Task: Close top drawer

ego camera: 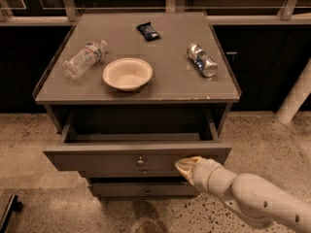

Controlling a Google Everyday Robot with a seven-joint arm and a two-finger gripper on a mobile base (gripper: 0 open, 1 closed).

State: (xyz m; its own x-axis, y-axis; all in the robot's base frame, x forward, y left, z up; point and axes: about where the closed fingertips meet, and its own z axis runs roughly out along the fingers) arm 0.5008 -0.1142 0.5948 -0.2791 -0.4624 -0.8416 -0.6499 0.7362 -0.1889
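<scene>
One top drawer (pixel 97 161) juts open, jaws at front.

We see the wide grey-brown top drawer (pixel 97 160) with a tall flat front panel and one small round metal knob (pixel 140 161) at its centre. It stands partly pulled out of the cabinet (pixel 221 111), level, its shallow grey interior showing. The cream-coloured gripper (pixel 185 165) is at the front panel, just beside the knob on the view's right.

Tabletop (pixel 170 52): plastic bottle (pixel 84 59) lying left, white bowl (pixel 127 74) centre, dark snack packet (pixel 147 31) rear, can (pixel 202 59) lying right.
</scene>
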